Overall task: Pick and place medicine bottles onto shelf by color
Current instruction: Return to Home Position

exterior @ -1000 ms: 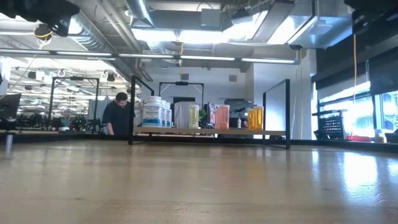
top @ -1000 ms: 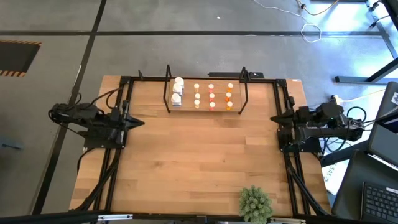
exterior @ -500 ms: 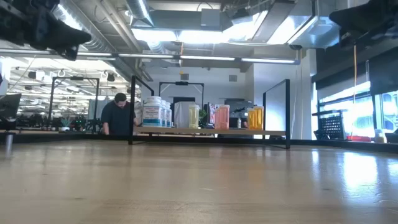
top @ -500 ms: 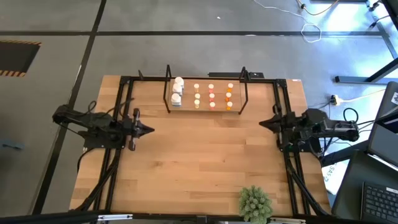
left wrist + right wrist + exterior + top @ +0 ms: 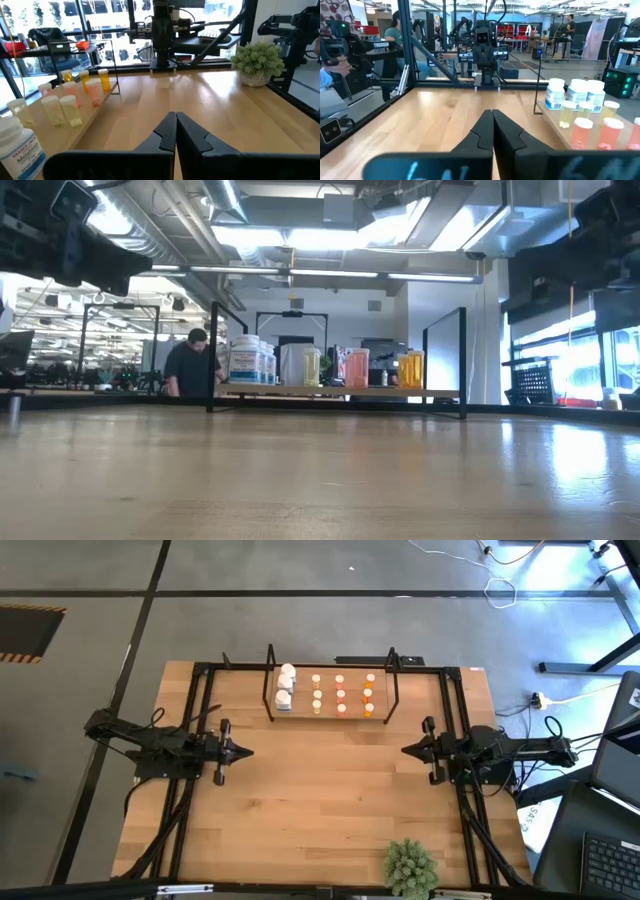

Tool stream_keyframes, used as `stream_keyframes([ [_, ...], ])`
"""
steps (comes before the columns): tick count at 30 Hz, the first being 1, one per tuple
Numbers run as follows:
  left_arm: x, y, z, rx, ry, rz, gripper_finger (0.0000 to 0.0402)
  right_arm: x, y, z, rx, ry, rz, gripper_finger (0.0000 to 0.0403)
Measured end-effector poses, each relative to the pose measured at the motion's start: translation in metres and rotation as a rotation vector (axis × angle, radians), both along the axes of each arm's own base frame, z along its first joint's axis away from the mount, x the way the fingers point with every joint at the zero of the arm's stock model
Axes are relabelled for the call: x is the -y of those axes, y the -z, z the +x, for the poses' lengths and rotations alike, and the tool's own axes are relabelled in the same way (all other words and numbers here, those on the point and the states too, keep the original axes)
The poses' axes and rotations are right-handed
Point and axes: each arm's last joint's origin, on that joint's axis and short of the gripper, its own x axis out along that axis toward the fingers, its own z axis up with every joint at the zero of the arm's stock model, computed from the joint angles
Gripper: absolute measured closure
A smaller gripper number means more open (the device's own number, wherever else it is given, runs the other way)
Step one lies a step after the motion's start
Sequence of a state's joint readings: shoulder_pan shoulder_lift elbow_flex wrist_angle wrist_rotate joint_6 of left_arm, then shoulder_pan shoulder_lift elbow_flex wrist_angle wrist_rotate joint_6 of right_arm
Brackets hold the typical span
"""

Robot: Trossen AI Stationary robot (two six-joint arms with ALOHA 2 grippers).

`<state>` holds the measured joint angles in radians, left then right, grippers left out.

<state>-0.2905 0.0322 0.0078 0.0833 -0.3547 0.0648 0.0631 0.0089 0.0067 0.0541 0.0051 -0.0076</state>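
We look down on the pale wooden tabletop (image 5: 320, 810). Above its left side hangs the left gripper (image 5: 245, 751), and above its right side the right gripper (image 5: 405, 750), each with fingers pressed together on nothing. At the far edge stands the low black-framed shelf (image 5: 340, 392). On it the small cylindrical medicine bottles (image 5: 341, 694) stand in columns: white at the left, then cream, pink and orange.

White bottle (image 5: 17, 150) label reading "Melatonin", smaller print above unclear
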Motion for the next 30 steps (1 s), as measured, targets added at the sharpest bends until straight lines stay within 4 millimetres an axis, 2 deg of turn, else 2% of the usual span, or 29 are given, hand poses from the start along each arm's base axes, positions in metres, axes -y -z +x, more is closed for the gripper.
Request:
stream_keyframes([
  [12,-0.0008,-0.0013,-0.0001,0.005,-0.033,0.089,0.0399,-0.0001,0.0032,0.0002,-0.028,0.002,-0.109,0.0395],
  [17,-0.002,-0.0029,-0.0004,0.019,-0.074,0.083,0.0396,-0.0007,0.0032,0.0002,-0.027,-0.019,-0.112,0.0388],
  [24,-0.0024,-0.0029,-0.0005,0.018,-0.087,0.082,0.0386,-0.0008,0.0031,0.0002,-0.025,-0.022,-0.136,0.04],
  [30,-0.0024,-0.0029,-0.0005,0.02,-0.086,0.062,0.038,-0.001,0.0031,0.0001,-0.024,-0.03,-0.132,0.0384],
])
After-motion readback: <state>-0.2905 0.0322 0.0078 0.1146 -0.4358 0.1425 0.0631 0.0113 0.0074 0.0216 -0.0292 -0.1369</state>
